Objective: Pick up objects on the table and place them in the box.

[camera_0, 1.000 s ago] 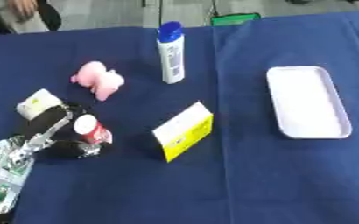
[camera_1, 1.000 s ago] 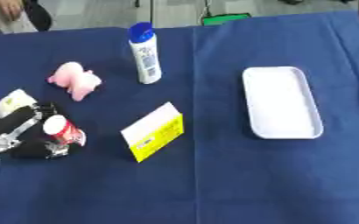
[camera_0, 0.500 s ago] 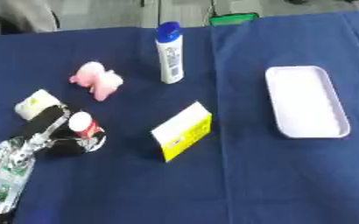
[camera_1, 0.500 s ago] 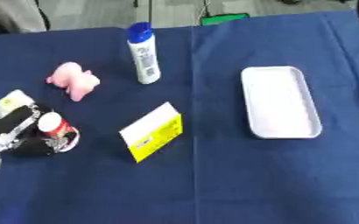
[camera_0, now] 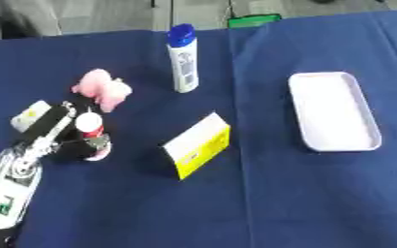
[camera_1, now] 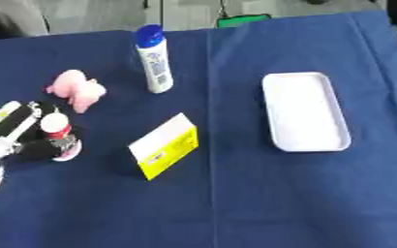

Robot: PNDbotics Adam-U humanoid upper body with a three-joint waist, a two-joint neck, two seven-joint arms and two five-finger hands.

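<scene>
Your left hand [camera_0: 56, 136] is at the left edge of the table [camera_0: 236, 203], fingers curled round a small bottle with a white cap and red band [camera_0: 90, 130], which stands roughly upright in the grip, low over the cloth. Whether its base touches the cloth I can't tell.

Just left of the hand, touching or nearly touching its back, lies a small white packet [camera_0: 30, 114]. Just beyond the fingertips, up and slightly right, sits a pink soft toy [camera_0: 102, 89]. Farther right and beyond that, a white bottle with a blue cap [camera_0: 182, 58] stands upright. Right of the hand, near it, a yellow-and-white carton [camera_0: 197, 151] rests on its long edge.

Well apart to the right lies the white tray-like box [camera_0: 333, 111], with nothing in it. Your right hand shows only partly, at the top right edge of the right eye's view.
</scene>
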